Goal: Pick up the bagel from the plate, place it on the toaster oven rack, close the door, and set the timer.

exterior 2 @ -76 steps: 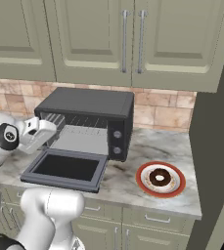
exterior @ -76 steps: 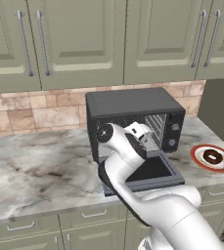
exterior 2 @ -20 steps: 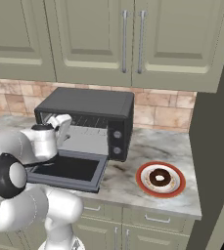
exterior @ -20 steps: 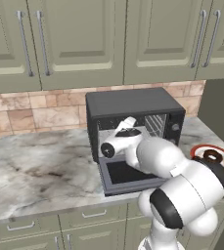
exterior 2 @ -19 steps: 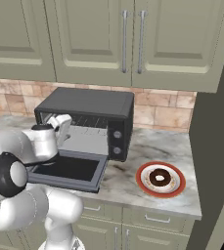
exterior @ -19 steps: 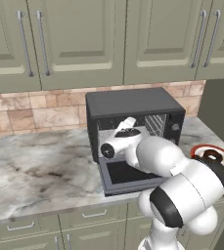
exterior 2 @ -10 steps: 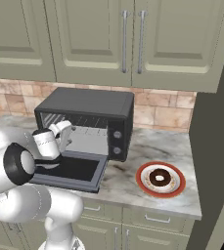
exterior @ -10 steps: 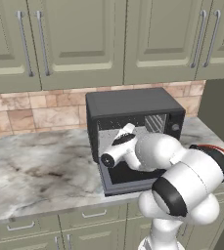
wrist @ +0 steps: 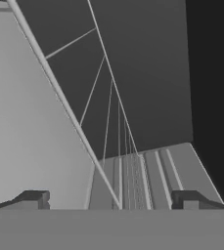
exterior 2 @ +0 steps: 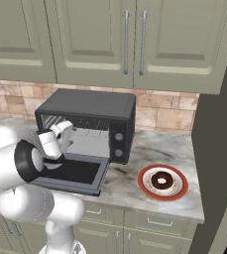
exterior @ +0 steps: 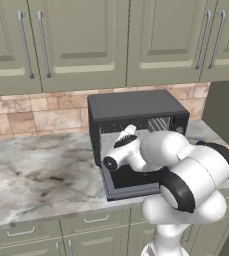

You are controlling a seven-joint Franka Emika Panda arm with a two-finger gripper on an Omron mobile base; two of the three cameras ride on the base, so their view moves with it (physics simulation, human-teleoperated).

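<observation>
The dark brown bagel [exterior 2: 161,180] lies on the white plate [exterior 2: 144,182] with the red-orange rim, on the counter right of the toaster oven [exterior 2: 91,106]. The door [exterior 2: 70,173] hangs down flat in front of the cavity. My gripper [exterior 2: 64,128] is at the oven's mouth, above the door, open and holding nothing. In the hand view my gripper [wrist: 111,197] looks along the thin wires of the toaster oven rack [wrist: 118,161] against the pale grey inside. In the left base view my gripper [exterior: 130,131] points into the toaster oven [exterior: 136,105], and my arm covers most of the door [exterior: 131,184].
Two knobs [exterior 2: 118,137] sit on the oven's right front panel. Marble counter [exterior: 41,165] stretches to the left of the oven. Upper cabinets [exterior 2: 130,39] hang close above it. A dark tall wall [exterior 2: 219,149] bounds the counter on the right.
My hand has drifted a little lower and further into the oven's mouth, with the elbow swinging right. The jaws have stayed open. Bagel and plate have not moved.
</observation>
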